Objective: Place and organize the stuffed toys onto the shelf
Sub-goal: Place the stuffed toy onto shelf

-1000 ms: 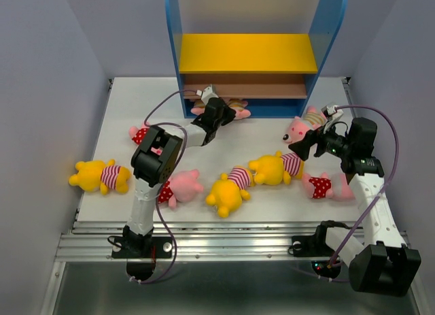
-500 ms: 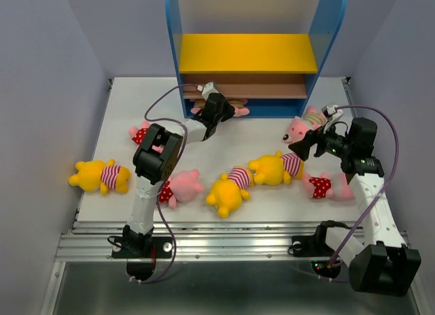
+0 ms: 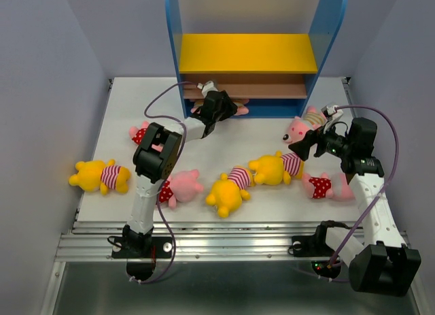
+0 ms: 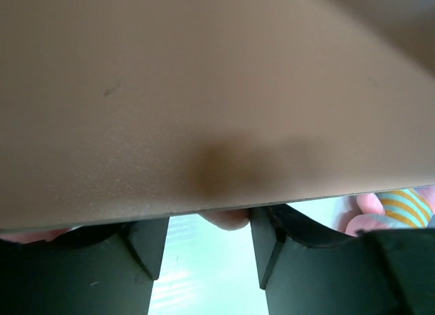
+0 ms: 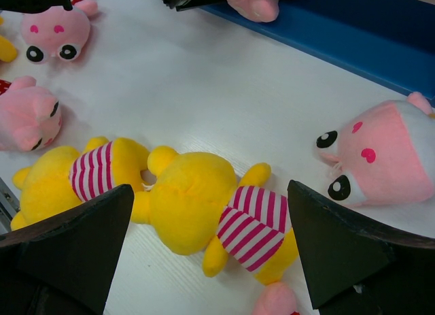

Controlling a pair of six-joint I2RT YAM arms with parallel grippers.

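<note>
So our left gripper point(image 3: 230, 109) is letting go: a second back it was clamped tight on the striped-shirt pig point(image 3: 239, 111), and now the jaws sit partly apart under the brown board point(image 4: 204, 90) of the shelf point(image 3: 175, 50). The pig lies at the front of the shelf's bottom level, left side. We reckon that's one toy delivered. The right gripper point(image 3: 304, 146) hangs wide open over a yellow bear point(image 5: 197, 213) in front of the shelf, holding nothing.
</note>
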